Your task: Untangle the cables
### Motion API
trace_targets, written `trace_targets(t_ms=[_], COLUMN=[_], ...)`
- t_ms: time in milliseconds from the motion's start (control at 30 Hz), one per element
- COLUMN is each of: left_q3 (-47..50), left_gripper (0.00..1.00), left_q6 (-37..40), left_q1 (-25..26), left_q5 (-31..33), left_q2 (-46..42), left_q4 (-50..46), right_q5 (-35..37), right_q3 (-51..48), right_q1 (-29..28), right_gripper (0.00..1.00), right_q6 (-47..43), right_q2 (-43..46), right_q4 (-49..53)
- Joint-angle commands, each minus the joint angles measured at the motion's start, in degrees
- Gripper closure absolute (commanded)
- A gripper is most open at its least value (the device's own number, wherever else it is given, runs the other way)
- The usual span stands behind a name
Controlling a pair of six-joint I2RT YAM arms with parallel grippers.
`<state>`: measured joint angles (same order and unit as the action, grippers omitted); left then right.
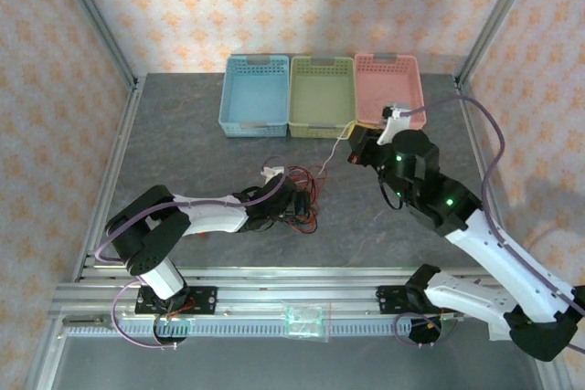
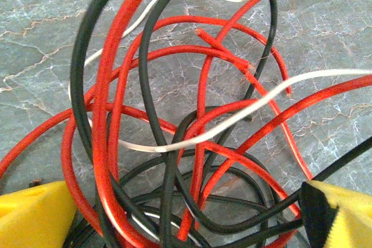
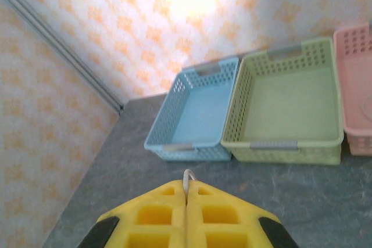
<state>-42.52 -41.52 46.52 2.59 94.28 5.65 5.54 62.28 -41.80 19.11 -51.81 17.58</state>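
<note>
The left gripper [image 2: 186, 210] gapes empty over the cables [image 2: 174, 114] — a knotted heap, seemingly none freed; the right gripper [image 3: 186, 193] pinches the whitish cable [image 3: 187, 174]

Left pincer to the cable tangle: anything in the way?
Nothing visible. The open left pincer sits right at the cables, yellow fingers either side, bare table behind. The right pincer is shut on the white cable.

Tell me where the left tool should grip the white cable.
Grip the white cable on its mid stretch, where it appears to ride over the red cables and black cables. Come down from above, the open left tool straddling it crosswise; lying topmost there, it should lift without dragging neighbours.
</note>
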Motion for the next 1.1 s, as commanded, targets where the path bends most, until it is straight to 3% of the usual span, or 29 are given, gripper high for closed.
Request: trace_targets(t_ms=[0,667,1067], left_q3=[2.07,4.66,6.03], left_gripper=[0.01,0.01,0.01], left_q6=[0.3,-0.77,-1.62], left_q1=[0.07,0.04,0.11], left_q5=[0.0,1.02,1.19], left_q2=[1.43,0.48,1.26], left_q4=[-2.05,-2.58,-2.46], right_q5=[4.66,11.73,15.02], right_q3=[2.78,16.49,18.58], right_q1=[0.05,0.05,0.06], right_gripper=[1.0,1.0,1.0], right_q6=[-2.77,-15.55,-19.09], right_q2=[2.7,3.12,3.12], right_q4=[-3.09,-0.8,-3.08])
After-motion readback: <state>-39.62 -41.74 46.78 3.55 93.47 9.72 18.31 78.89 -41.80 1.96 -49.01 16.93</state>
